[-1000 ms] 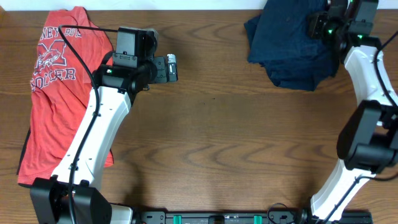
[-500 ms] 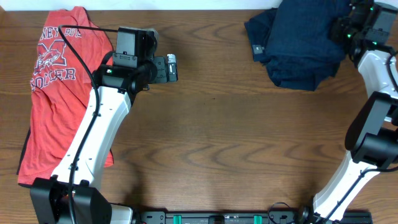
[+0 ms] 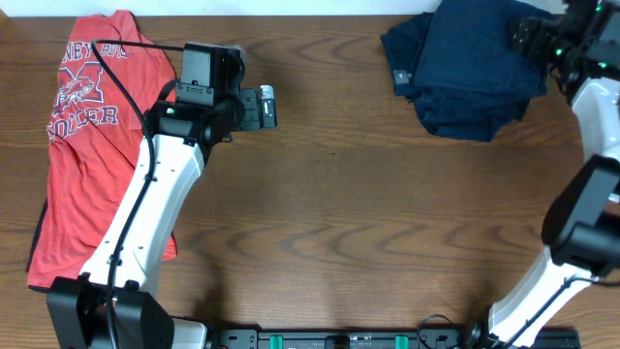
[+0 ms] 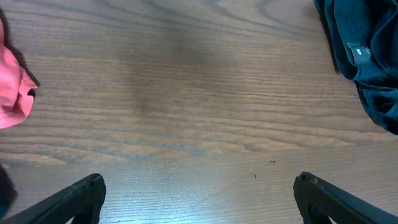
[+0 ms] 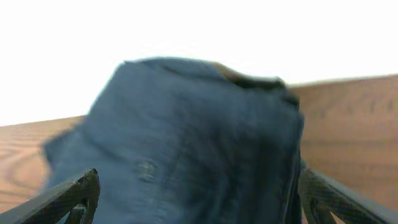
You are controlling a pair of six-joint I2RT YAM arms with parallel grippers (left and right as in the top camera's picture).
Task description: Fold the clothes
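The clothes are a rumpled dark navy pile (image 3: 465,73) at the table's far right, which also shows at the top right of the left wrist view (image 4: 367,56). In the right wrist view the navy fabric (image 5: 186,124) is blurred and fills the space ahead of the jaws. My right gripper (image 3: 531,34) sits at the pile's right edge, open (image 5: 199,190), its fingers wide apart on either side of the cloth. My left gripper (image 3: 268,105) hangs open over bare wood (image 4: 199,193), far left of the pile, holding nothing.
A red printed T-shirt (image 3: 92,126) lies spread down the table's left side under my left arm, and its edge shows pink in the left wrist view (image 4: 15,99). A dark piece (image 3: 37,233) peeks from under it. The wooden table (image 3: 368,213) lies between the two.
My right gripper has opened and drawn back to the right, letting go of the navy fabric. The pile shifted slightly toward the back right. The left arm has not moved.
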